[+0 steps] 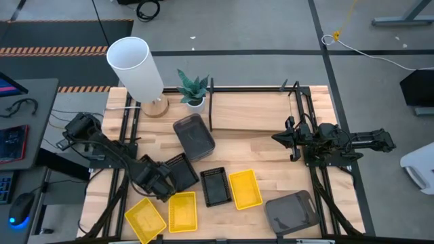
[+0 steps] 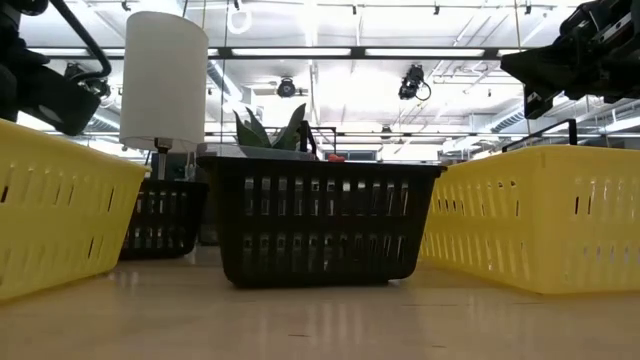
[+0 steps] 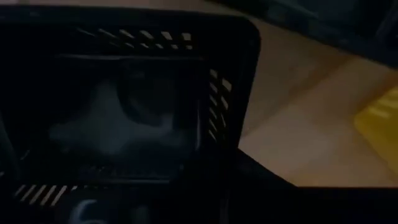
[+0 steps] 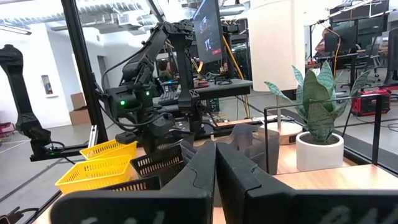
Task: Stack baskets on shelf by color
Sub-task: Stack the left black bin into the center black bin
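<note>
My left gripper (image 1: 161,181) is at the near-left end of a black basket (image 1: 182,169), which fills the left wrist view (image 3: 155,112). A second black basket (image 1: 215,185) rests flat on the table beside three yellow baskets (image 1: 245,188), (image 1: 182,210), (image 1: 144,217). One grey basket (image 1: 194,135) lies by the shelf's front-left corner; the other (image 1: 291,210) is at the near right edge. My right gripper (image 1: 278,138) (image 4: 216,168) hovers shut and empty, near the shelf's right end. My left gripper is on the black basket's near-left end (image 1: 169,177), slanting in from the table's left. The dark wrist view and the gripper's own body hide the place of contact, so the kind of hold does not show. The basket lies askew, its far end (image 1: 190,163) toward the grey basket.
A white cylinder lamp (image 1: 135,68) and a potted plant (image 1: 193,88) stand at the far left of the table, next to the shelf. Black frame rods (image 1: 297,122) run along the shelf's right side, close to my right arm. Bare tabletop (image 1: 264,152) lies between shelf and baskets.
</note>
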Available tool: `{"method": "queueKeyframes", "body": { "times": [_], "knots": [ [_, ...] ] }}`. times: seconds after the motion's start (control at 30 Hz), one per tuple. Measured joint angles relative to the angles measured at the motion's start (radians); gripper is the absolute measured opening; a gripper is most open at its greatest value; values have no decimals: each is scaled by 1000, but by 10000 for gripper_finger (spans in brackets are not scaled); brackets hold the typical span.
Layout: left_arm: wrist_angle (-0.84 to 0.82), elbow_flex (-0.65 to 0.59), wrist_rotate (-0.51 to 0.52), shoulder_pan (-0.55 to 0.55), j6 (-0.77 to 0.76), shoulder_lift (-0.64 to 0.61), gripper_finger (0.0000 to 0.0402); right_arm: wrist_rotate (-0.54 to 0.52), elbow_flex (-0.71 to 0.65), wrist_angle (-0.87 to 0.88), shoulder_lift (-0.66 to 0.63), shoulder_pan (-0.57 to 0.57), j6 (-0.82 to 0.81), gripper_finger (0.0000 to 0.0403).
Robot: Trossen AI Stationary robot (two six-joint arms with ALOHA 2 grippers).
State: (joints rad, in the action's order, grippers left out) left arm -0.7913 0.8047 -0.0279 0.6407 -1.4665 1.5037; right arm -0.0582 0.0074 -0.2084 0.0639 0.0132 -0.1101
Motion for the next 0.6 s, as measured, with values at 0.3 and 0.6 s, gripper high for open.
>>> {"method": "queueKeyframes", "body": {
  "times": [0.3, 0.6],
  "knots": [
    [-72, 52, -85, 3, 17, -36, 7, 0, 0, 0, 0, 0, 0, 19],
    [-318, 275, -5, -21, 144, -53, 6, 0, 0, 0, 0, 0, 0, 19]
  ]
}}
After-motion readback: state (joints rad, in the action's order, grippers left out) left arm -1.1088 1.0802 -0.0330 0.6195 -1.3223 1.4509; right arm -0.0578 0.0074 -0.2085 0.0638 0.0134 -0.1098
